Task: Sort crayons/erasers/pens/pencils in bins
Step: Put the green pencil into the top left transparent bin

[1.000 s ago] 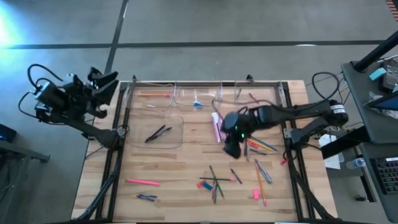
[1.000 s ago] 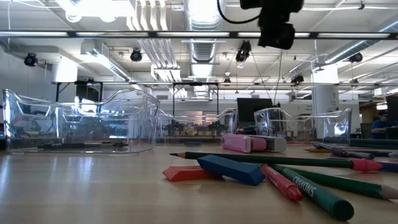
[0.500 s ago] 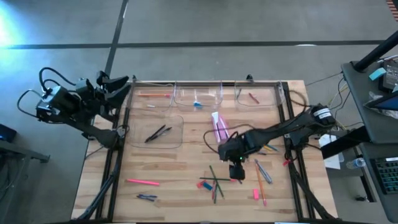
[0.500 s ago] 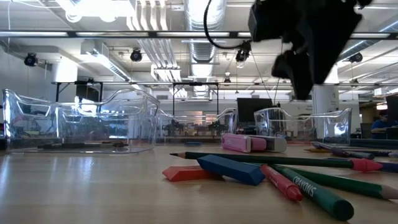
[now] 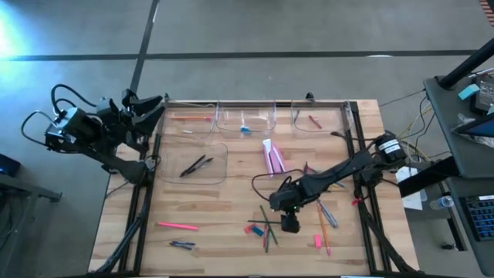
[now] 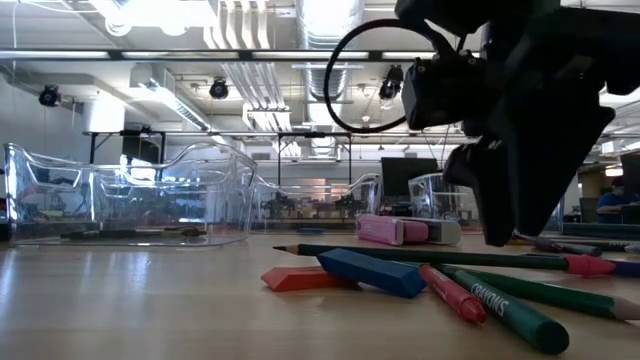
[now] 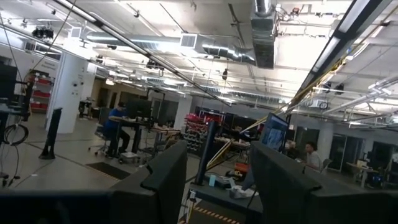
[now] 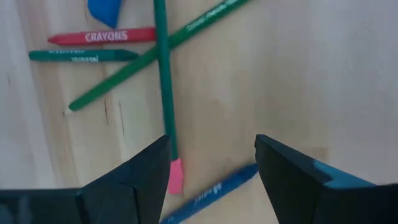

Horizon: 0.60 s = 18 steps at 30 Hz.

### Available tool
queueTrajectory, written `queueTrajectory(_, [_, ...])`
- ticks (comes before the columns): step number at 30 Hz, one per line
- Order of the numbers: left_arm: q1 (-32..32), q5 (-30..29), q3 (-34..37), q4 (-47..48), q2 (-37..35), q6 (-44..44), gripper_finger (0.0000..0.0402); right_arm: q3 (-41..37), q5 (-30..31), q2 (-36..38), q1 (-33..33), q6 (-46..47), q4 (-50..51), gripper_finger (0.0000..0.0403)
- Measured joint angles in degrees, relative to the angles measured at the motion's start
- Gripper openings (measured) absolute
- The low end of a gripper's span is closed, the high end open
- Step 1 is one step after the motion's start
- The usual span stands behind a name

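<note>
Claw: my right gripper (image 8: 211,180) spread open, empty, above crossed green pencils (image 8: 163,74).
Hazard: closing here may snag one pencil's pink end, or the dark blue crayon (image 8: 107,9).

You can see four clear bins: three (image 5: 243,117) in a row at the far edge of the table and a wider one (image 5: 194,162) nearer, holding dark pens. A blue eraser (image 6: 372,272) leans on a red one (image 6: 297,279), among crossed green pencils (image 8: 164,81).
</note>
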<state>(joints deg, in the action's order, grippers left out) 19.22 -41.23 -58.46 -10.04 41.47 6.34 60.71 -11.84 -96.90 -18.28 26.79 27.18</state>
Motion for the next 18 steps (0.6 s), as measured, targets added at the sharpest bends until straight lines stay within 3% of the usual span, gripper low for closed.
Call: queueTrajectory(18, [0.06, 0.00, 0.02, 0.04, -2.52, 0.45, 0.0162, 4.63, 0.58, 0.09, -2.45, 7.08, -4.00, 0.0221])
